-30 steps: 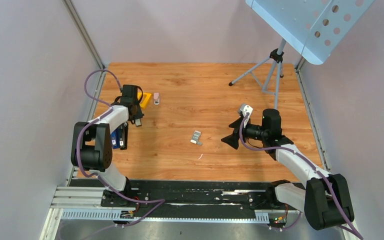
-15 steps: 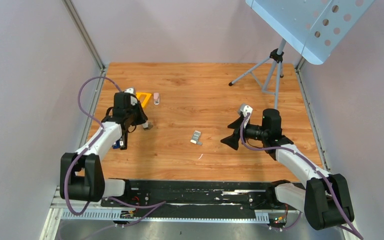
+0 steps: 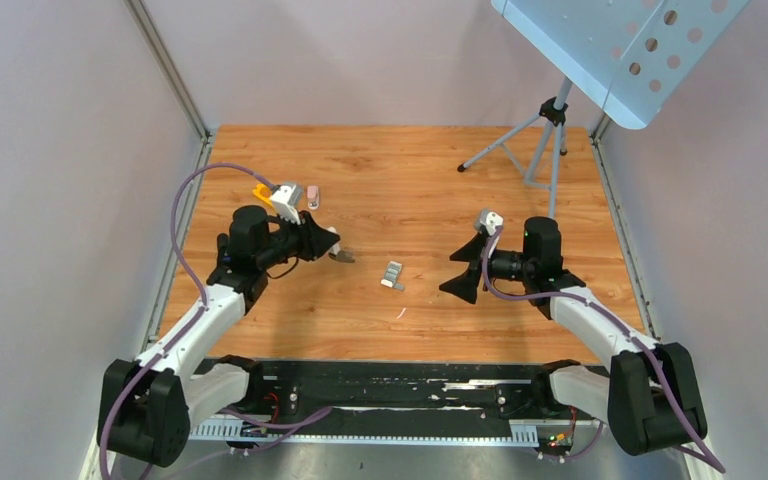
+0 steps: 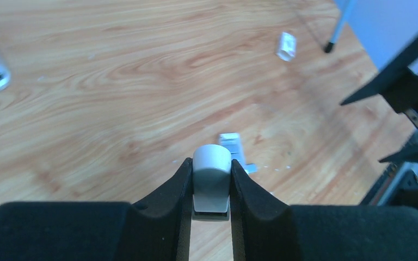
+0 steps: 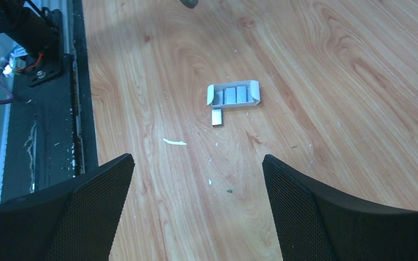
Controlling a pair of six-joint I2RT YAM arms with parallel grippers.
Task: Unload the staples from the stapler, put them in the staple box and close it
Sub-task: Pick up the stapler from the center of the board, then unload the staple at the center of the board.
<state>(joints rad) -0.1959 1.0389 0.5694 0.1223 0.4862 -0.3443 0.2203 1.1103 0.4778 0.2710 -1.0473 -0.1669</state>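
Note:
My left gripper (image 3: 334,251) is shut on the stapler (image 3: 343,256), held above the wood left of centre. In the left wrist view the stapler (image 4: 211,176) shows end-on as a grey rounded tip with a black underside, pinched between the fingers; its length is hidden. A small open white box (image 5: 233,95) with silvery bars inside lies at mid-table, and one loose bar of staples (image 5: 216,117) lies beside it. My right gripper (image 5: 196,159) is open wide and empty, just right of the box (image 3: 391,270).
A thin white sliver (image 5: 174,142) lies near the box. A tiny pink stapler (image 3: 312,196) and a yellow item (image 3: 262,192) sit at the back left. A tripod (image 3: 540,135) stands at the back right. The black rail (image 3: 380,385) runs along the near edge.
My left arm has swung from the left edge toward the centre with the grey-tipped stapler in its gripper. The right arm has barely moved.

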